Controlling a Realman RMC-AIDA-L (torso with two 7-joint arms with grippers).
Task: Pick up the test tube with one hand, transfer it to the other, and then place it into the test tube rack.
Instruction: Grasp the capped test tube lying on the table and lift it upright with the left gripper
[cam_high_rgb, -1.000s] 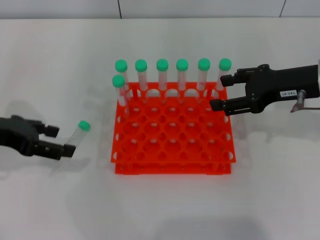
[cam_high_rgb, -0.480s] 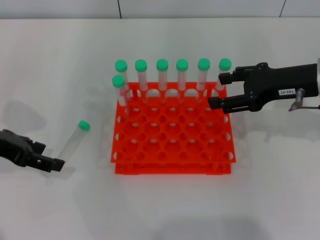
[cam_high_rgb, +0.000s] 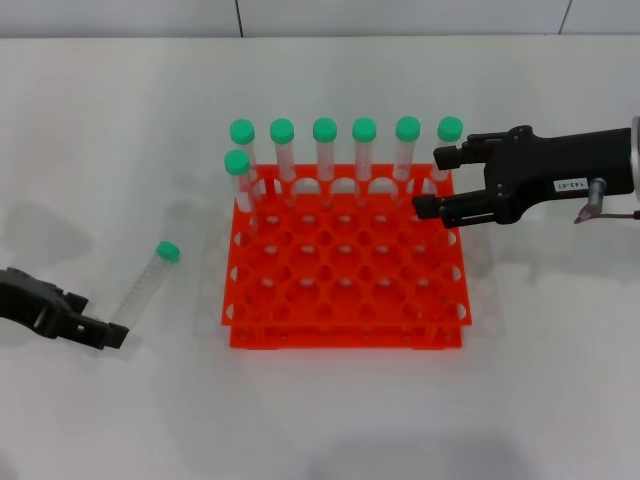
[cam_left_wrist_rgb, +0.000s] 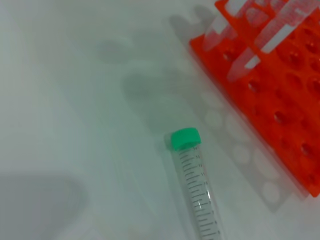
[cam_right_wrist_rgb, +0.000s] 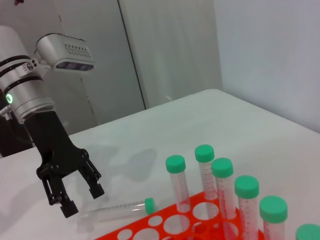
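Observation:
The test tube (cam_high_rgb: 143, 284) lies flat on the white table, left of the test tube rack (cam_high_rgb: 345, 338), its green cap (cam_high_rgb: 167, 251) towards the rack. In the left wrist view the tube (cam_left_wrist_rgb: 199, 192) lies close by, beside the rack (cam_left_wrist_rgb: 295, 125). My left gripper (cam_high_rgb: 92, 318), unlabelled, is open and low at the table's left. It holds nothing, and its fingertips are just short of the tube's bottom end. The right wrist view shows that left gripper (cam_right_wrist_rgb: 81, 198) spread open by the tube (cam_right_wrist_rgb: 117, 209). My right gripper (cam_high_rgb: 430, 182), with the white label, hovers open over the rack's back right corner.
Several green-capped tubes (cam_high_rgb: 324, 150) stand upright in the rack's back row, and one (cam_high_rgb: 238, 180) stands in the second row at the left. The tube at the back right (cam_high_rgb: 449, 135) is right beside my right gripper's fingers. Bare white table surrounds the rack.
My left gripper has drawn back from the tube, down and to the left. The tube now lies flat and free. My right gripper has edged slightly left.

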